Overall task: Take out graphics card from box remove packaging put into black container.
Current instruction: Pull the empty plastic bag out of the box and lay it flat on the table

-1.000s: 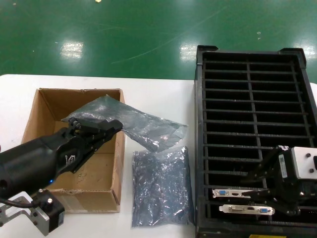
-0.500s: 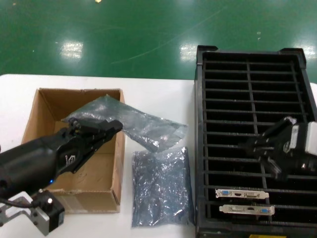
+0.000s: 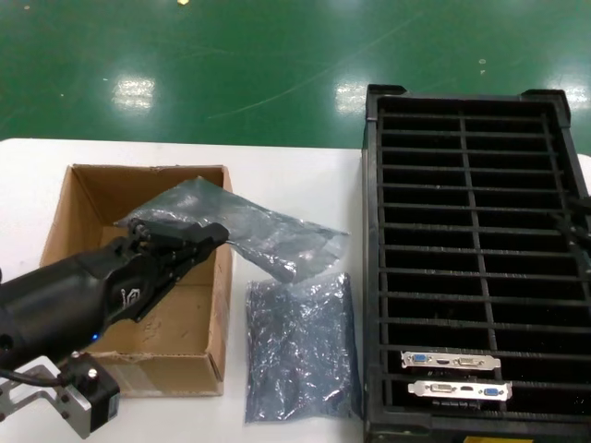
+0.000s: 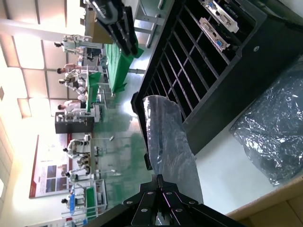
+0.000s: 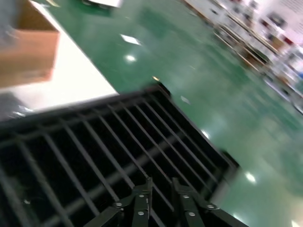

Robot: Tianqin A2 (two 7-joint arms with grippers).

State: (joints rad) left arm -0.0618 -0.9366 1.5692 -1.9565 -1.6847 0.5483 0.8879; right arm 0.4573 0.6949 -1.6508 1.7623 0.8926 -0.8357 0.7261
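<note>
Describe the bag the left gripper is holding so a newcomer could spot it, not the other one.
Start at the brown cardboard box on the table's left. Over its right wall, the left gripper is shut on one end of a translucent grey-blue plastic bag that slants out towards the black container. Unlike the other bag, lying flat on the table nearer the robot, this one is lifted and fairly smooth.
</note>
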